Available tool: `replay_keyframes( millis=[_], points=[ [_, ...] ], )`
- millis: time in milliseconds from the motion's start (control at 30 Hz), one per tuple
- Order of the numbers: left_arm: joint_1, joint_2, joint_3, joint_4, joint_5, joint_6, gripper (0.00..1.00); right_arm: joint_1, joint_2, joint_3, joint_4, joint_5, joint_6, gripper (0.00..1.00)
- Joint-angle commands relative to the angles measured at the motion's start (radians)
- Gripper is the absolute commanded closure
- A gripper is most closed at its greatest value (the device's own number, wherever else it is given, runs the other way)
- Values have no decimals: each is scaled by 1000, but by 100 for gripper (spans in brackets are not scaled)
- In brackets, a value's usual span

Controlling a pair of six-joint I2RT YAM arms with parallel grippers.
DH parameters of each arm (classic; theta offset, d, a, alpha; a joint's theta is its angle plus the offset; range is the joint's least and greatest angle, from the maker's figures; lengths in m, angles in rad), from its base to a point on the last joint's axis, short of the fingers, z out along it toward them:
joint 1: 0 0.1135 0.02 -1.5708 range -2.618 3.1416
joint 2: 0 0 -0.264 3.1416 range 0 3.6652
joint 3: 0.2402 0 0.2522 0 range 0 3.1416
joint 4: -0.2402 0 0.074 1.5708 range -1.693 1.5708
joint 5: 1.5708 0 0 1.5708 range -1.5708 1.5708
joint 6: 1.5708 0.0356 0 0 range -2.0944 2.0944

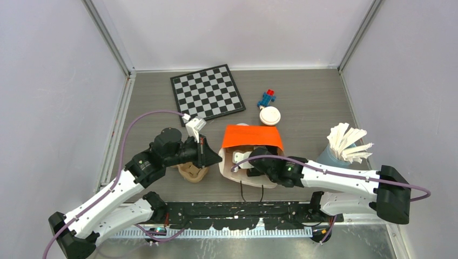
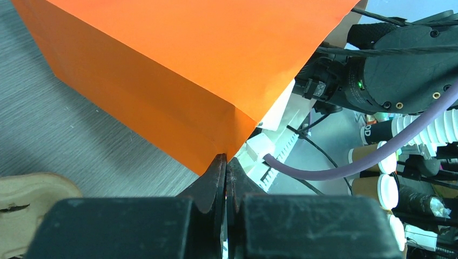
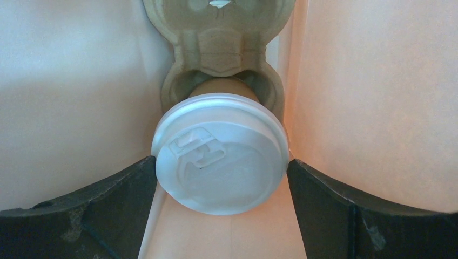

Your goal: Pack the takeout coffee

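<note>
An orange paper bag [image 1: 253,137] stands upright, mouth up. My left gripper [image 2: 226,160] is shut on the bag's corner edge [image 2: 237,145]. My right gripper [image 3: 222,162] reaches inside the bag. A takeout coffee cup with a white lid [image 3: 220,154] sits there in a pulp tray [image 3: 221,48]. The black fingers [image 3: 124,189] stand open on either side of the lid, close to its rim. A second lidded coffee cup [image 1: 269,116] stands on the table behind the bag.
Another pulp tray [image 1: 193,172] lies under my left wrist. A chessboard [image 1: 208,91] and a small blue and red toy [image 1: 266,98] sit at the back. A blue tumbler of wooden stirrers [image 1: 345,145] stands at the right.
</note>
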Motion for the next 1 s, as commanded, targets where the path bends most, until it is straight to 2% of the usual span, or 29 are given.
replay_keyframes(
  millis=[0, 600, 767, 967],
  points=[
    [0, 0, 28, 24, 18, 7, 100, -4, -11, 57, -23, 0, -14, 6],
    [0, 11, 34, 19, 10, 16, 100, 7, -38, 109, -123, -5, 29, 5],
    [0, 12, 31, 20, 15, 11, 100, 11, -38, 130, -143, -29, 44, 10],
    [0, 15, 37, 18, 7, 15, 100, 24, -30, 155, -156, -51, 47, 12]
  ],
)
